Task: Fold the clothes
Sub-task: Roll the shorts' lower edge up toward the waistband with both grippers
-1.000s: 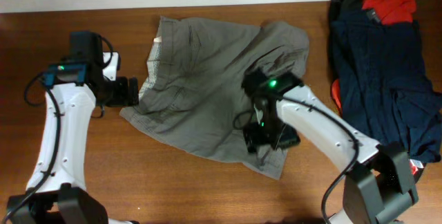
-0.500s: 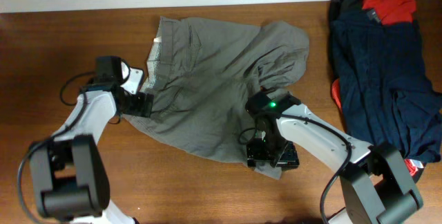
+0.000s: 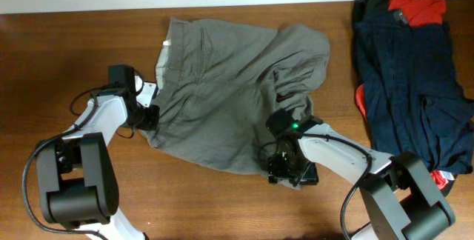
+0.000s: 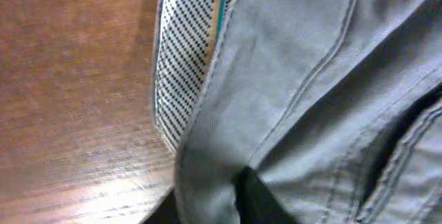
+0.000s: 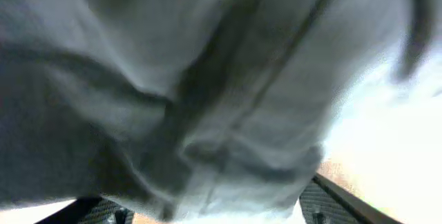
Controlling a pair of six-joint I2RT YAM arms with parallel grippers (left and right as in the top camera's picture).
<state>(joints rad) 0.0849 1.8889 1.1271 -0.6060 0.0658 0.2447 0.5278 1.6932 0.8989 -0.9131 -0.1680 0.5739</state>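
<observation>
My left hand sits at the waistband edge of the grey-khaki shorts and my right hand at the near leg hem. Cloth fills much of both wrist views, so I cannot tell if either has clenched. The shorts lie rumpled mid-surface. I judge the risk to be a shallow pinch slipping, or dragging the bunched leg crooked.

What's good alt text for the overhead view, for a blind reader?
Grey-khaki shorts lie rumpled on a wooden table, the left gripper pinching their waistband edge and the right gripper on a leg hem. Navy and red garments are heaped at far right.
</observation>
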